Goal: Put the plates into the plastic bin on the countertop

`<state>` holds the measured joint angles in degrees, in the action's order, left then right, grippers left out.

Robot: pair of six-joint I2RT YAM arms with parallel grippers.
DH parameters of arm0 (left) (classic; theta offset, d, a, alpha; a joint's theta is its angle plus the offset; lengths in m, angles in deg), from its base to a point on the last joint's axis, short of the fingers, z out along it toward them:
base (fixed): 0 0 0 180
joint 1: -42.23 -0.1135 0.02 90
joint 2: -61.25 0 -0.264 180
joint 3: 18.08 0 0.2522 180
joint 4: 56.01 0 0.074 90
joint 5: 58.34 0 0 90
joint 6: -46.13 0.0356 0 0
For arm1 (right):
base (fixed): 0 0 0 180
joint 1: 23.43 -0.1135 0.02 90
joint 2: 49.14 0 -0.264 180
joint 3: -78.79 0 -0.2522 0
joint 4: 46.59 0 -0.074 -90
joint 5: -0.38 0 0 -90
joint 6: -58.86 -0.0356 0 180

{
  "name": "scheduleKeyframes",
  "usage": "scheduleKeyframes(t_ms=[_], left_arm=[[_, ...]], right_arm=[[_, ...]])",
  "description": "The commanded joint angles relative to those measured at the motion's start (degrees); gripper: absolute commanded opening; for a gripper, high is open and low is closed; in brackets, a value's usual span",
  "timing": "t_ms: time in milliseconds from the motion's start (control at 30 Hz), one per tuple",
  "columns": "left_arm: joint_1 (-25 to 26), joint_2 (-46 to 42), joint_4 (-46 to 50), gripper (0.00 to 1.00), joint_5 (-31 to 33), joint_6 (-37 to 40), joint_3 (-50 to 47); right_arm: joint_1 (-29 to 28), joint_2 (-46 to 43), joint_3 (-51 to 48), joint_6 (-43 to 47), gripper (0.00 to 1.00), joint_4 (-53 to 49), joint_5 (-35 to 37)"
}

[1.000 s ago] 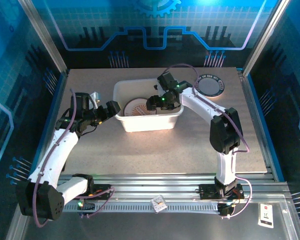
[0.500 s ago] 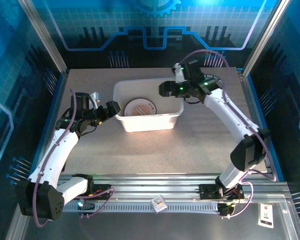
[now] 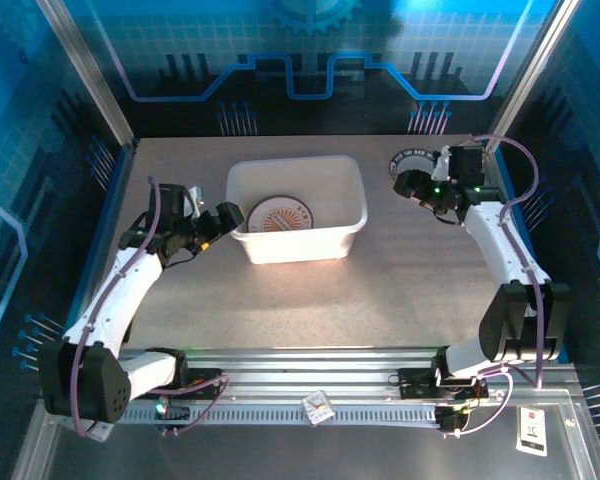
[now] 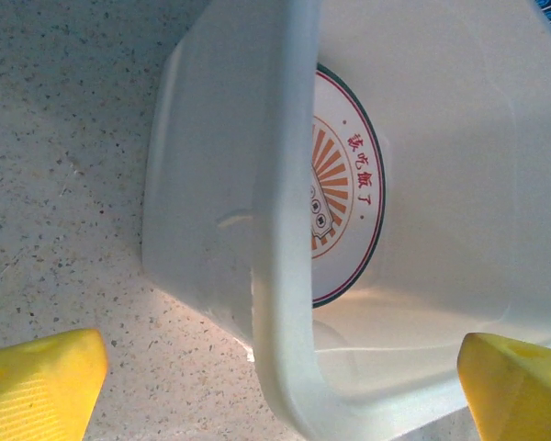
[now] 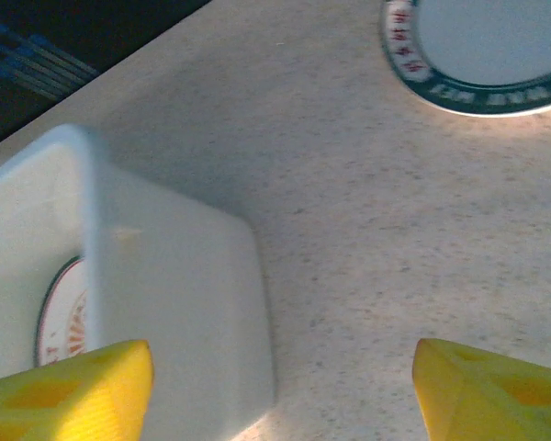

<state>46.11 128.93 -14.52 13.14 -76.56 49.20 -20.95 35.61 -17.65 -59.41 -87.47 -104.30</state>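
1. The plastic bin (image 3: 300, 246), mid-back on the countertop (image 3: 380, 290), holds one orange-patterned plate (image 3: 283, 215).
2. The dark-rimmed plate (image 5: 482, 55) waits at the far right corner.
3. My right gripper (image 3: 408, 183) went from the bin to it, half-open and empty; the left gripper (image 3: 225, 217) stands wide, empty, astride the bin's left rim.

White bin (image 3: 296, 245), orange sunburst plate (image 3: 280, 215), dark-rimmed plate (image 5: 496, 46), beige speckled countertop (image 3: 360, 300).

Orange-patterned plate (image 4: 344, 184) in plastic bin (image 4: 275, 276): red Chinese characters along the rim, apparently 该吃饭了. Dark-rimmed plate (image 5: 477, 55) on the countertop (image 5: 395, 230): red rim characters, too blurred to read. White card (image 3: 531, 430) by the front rail: dark print, illegible.
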Motion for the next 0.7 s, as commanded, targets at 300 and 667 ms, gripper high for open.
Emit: scheduleKeyframes(t_ms=[300,667], left_arm=[[0.16,3.06,0.04,0.99,0.0,0.34,4.99],[0.16,5.4,0.22,0.99,0.37,-0.21,6.73]], right_arm=[[6.53,15.48,1.44,-4.47,0.71,9.9,-1.5],[8.15,23.41,2.06,-22.89,0.68,18.41,3.66]])
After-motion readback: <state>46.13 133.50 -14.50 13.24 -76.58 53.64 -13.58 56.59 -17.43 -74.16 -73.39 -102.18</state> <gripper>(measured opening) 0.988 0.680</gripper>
